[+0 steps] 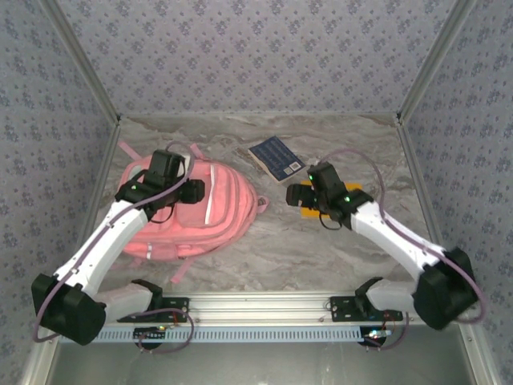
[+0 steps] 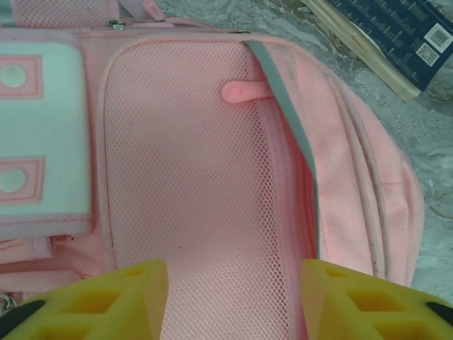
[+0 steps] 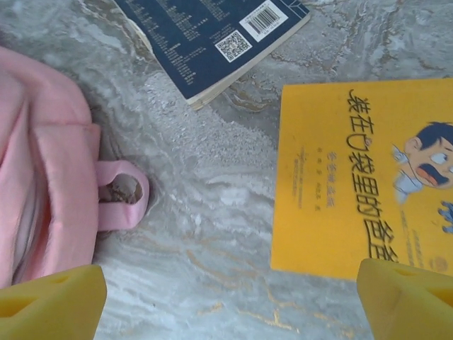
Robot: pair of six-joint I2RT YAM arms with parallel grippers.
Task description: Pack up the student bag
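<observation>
Student bag (image 1: 220,216) lies flat on the left half of the worktop (image 1: 321,257), front pockets facing up. Your left arm (image 1: 104,237) reaches from its base out over the bag, wrist tipped down at the pink mesh pocket (image 2: 198,177). Your right arm (image 1: 397,233) stretches in toward the middle, its head above a yellow book (image 3: 354,177). A dark blue book (image 3: 205,35) lies just beyond the yellow one, and the bag's pink loop (image 3: 120,195) rests on the marble nearby. Left fingers (image 2: 106,301) are about half open over the mesh, gripping nothing. Right fingers (image 3: 410,297) are wide apart, one tip over the yellow book's near edge; contact I can't tell, and nothing is held.
</observation>
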